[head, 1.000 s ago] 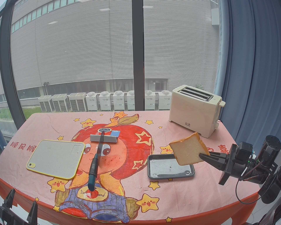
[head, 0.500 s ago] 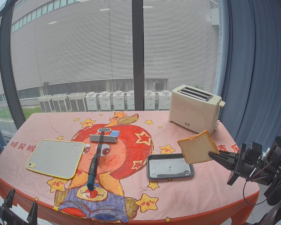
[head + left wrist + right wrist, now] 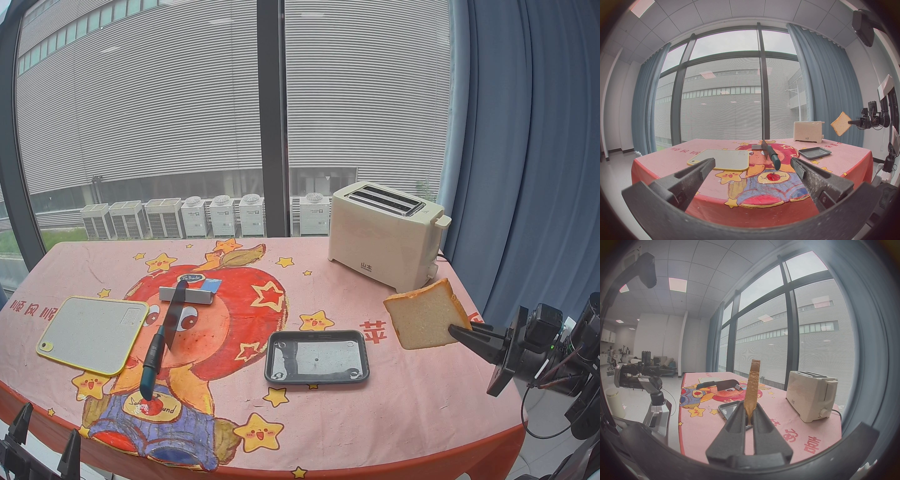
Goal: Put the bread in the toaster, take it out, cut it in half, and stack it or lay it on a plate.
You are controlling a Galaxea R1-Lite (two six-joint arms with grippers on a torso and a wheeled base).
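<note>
My right gripper (image 3: 459,331) is shut on the lower corner of a slice of bread (image 3: 427,313), held upright in the air over the table's right end. In the right wrist view the bread (image 3: 752,387) stands edge-on between the fingers (image 3: 737,424). The cream toaster (image 3: 384,234) stands at the back right, slots up, behind and left of the bread. The toaster (image 3: 811,398) lies ahead of the slice to one side. A dark tray (image 3: 316,357) lies left of the bread. My left gripper (image 3: 753,168) hangs open just in front of the table's near edge.
A knife (image 3: 160,340) with a teal handle lies on the cloth, its blade on a small white rest (image 3: 185,294). A yellow-rimmed cutting board (image 3: 90,332) sits at the left. A blue curtain (image 3: 525,156) hangs close behind the right arm. Windows back the table.
I have moved right, shifting the table and its things left in view. My right gripper has carried the bread rightward off the tray.
</note>
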